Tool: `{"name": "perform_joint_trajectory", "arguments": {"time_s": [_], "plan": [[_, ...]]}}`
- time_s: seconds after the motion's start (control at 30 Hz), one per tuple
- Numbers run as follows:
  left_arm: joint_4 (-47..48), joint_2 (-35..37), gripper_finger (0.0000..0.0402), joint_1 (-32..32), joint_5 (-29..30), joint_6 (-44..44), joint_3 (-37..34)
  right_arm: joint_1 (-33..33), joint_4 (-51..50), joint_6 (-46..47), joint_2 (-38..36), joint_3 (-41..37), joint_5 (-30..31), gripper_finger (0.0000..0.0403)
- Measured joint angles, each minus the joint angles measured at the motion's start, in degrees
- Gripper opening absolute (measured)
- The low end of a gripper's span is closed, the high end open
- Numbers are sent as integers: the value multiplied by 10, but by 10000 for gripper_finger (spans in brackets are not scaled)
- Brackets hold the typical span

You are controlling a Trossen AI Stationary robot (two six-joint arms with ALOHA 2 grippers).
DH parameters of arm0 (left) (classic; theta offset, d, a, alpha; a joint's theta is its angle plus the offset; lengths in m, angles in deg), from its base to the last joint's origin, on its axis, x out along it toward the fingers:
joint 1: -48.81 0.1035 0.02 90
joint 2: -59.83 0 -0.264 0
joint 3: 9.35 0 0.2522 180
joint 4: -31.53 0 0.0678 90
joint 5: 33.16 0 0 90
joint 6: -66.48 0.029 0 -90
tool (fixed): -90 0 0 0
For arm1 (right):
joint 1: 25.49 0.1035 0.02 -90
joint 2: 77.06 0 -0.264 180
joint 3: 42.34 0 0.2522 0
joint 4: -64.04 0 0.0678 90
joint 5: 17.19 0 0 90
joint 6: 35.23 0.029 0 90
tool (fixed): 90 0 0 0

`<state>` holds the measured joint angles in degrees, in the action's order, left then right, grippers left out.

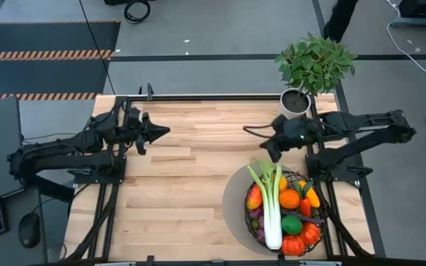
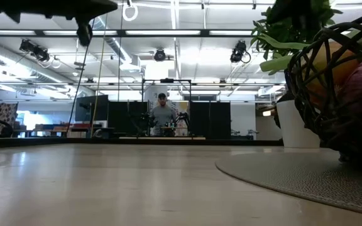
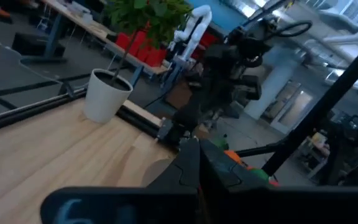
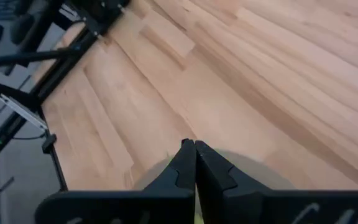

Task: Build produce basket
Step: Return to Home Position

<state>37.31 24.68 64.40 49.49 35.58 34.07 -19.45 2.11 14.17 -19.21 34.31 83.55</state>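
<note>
Sitting on a grey mat (image 1: 231,201) on the counter's (image 1: 176,185) right part, basket (image 1: 247,222) holds produce, leek (image 1: 274,216) on top. Left hand (image 3: 194,147) over the left side: fingers pressed together. Right hand (image 4: 195,147) between basket and pot (image 1: 296,103): likewise pressed together.

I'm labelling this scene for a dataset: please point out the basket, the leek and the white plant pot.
basket (image 2: 303,88): low view, on its woven wire wall.
leek (image 1: 273,222): high view, on the white stalk.
white plant pot (image 3: 104,96): left wrist view, on its side wall.
</note>
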Motion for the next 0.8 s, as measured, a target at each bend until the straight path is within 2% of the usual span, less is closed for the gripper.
{"name": "perform_joint_trajectory", "arguments": {"time_s": [0.2,0.33,0.57,0.67,0.8], "plan": [[-130,59,4,0,19,-42,-119,-58,64,-56,34,0,-72,6],[-162,83,4,-2,22,-84,-175,-84,88,-61,52,0,-106,6],[-169,103,2,-41,42,-118,-187,-129,113,-61,64,0,-123,7],[-167,106,2,-77,71,-121,-187,-145,145,-61,67,0,-122,7],[-165,106,1,-133,139,-90,-187,-166,180,-76,70,0,-121,7]]}}
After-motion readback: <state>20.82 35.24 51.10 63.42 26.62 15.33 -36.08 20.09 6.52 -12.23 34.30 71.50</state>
